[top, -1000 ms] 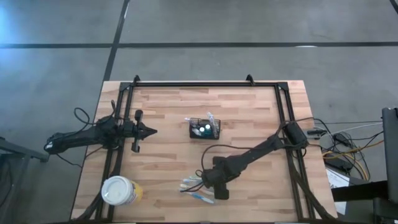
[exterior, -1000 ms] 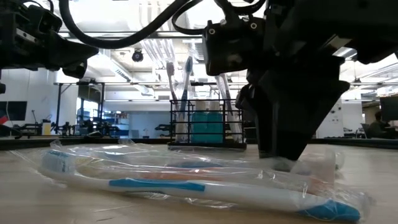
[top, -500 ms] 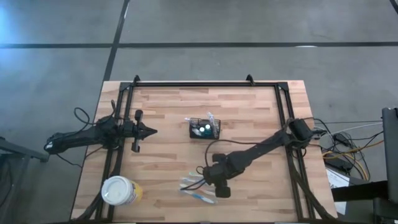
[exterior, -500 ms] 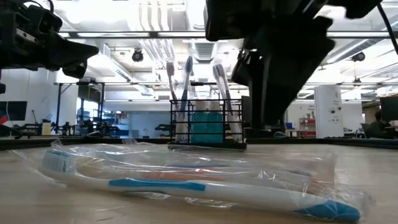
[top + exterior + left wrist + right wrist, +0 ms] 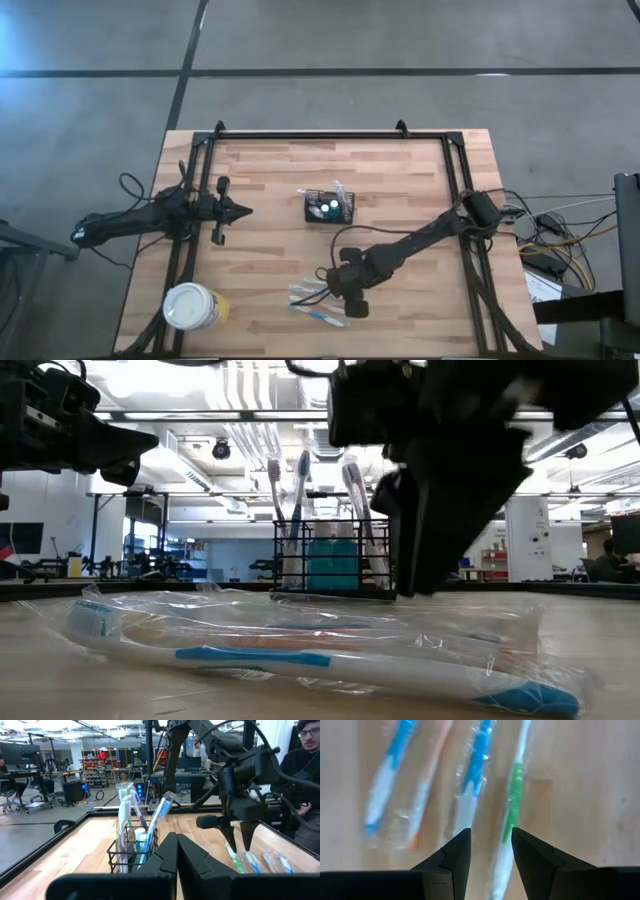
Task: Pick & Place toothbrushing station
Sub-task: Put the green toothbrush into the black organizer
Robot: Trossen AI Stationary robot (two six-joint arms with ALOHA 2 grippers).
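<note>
- Toothbrushing station (image 5: pixel 329 208): small black wire-mesh caddy, upright near the middle of the wooden table (image 5: pixel 400 180). Toothbrushes (image 5: pixel 300 490) stand in it beside a teal item; nothing touches it.
- Handling, judged: light, stiff wire, see-through sides. Top-heavy with the brushes, so it may tip or slide if nudged. Best hold looks like the top rim wire or one short side wall, clear of the brush heads.
- Right gripper (image 5: pixel 347 303): poised over wrapped toothbrushes (image 5: pixel 315 305) at the near edge, fingers slightly apart, holding nothing.
- Left gripper (image 5: pixel 238 210): waits left of the caddy, well apart, fingers closed together.
- Surface: pale butcher-block. A white-lidded yellowish tub (image 5: pixel 193 306) sits at the near-left corner.
- Room: open lab; a seated person (image 5: pixel 305 780) beyond the table.
</note>
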